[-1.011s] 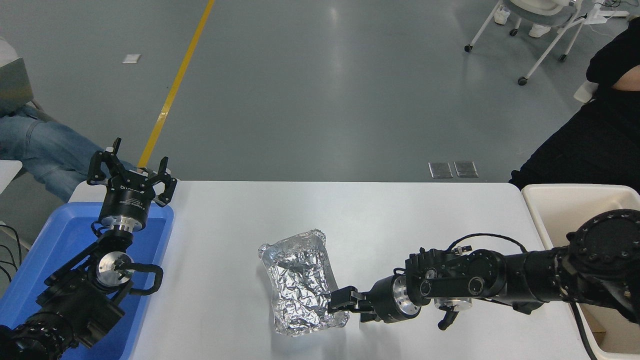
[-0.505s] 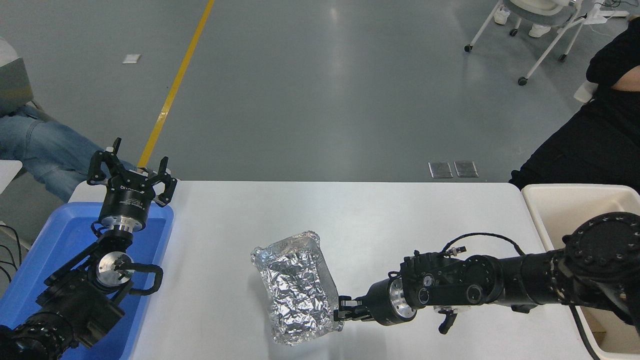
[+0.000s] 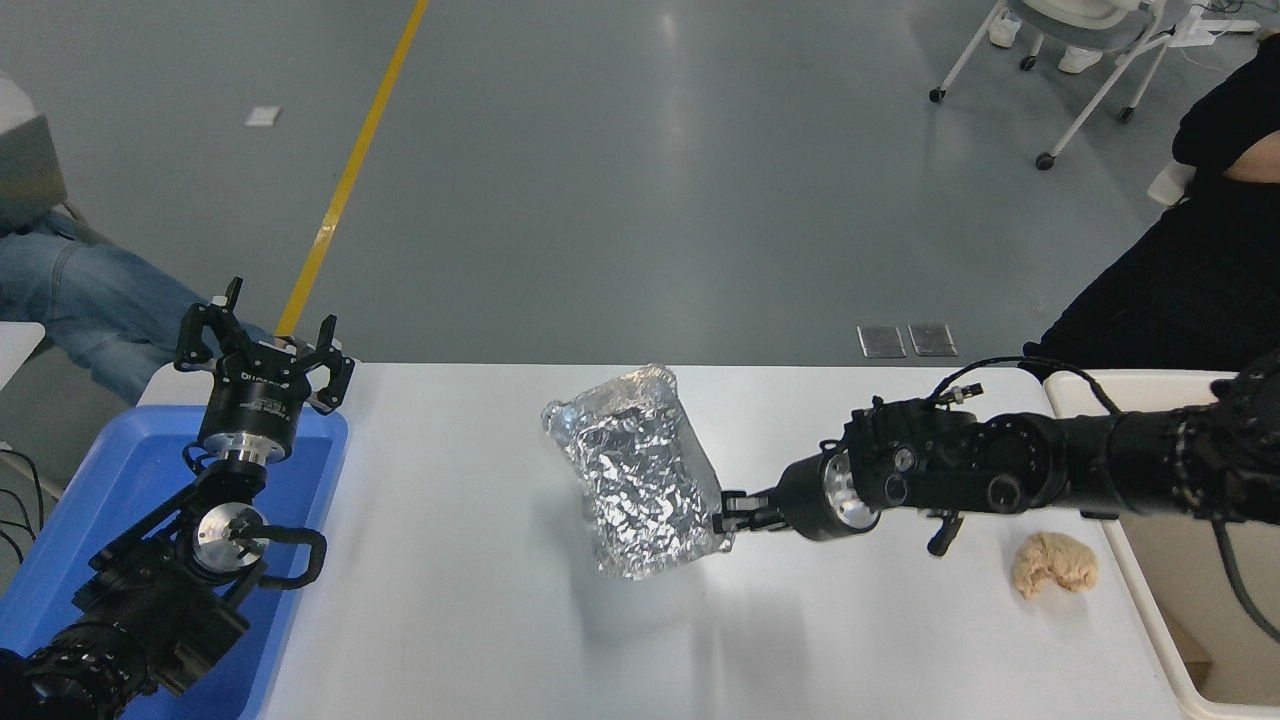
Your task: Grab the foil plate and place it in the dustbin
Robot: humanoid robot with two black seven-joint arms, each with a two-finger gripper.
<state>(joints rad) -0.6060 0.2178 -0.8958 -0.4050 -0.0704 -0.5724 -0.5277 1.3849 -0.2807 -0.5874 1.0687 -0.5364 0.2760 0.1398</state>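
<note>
The foil plate [image 3: 640,470], a crinkled silver tray, hangs tilted above the middle of the white table, with its shadow on the table below it. My right gripper [image 3: 728,512] is shut on the plate's right edge and holds it up. The right arm comes in from the right edge. The cream-beige dustbin [image 3: 1130,392] stands at the table's right end, partly hidden behind my right arm. My left gripper [image 3: 262,345] is parked at the lower left, open and empty, above the blue tray.
A shallow blue tray [image 3: 130,470] lies at the table's left end. A small tan lumpy food piece [image 3: 1054,563] lies on the table near the dustbin. A person in black sits at the far right; another person's jeans show at the far left.
My right gripper has lifted the foil plate off the table and moved it up and to the right. The tan food piece, hidden by the arm before, now shows.
</note>
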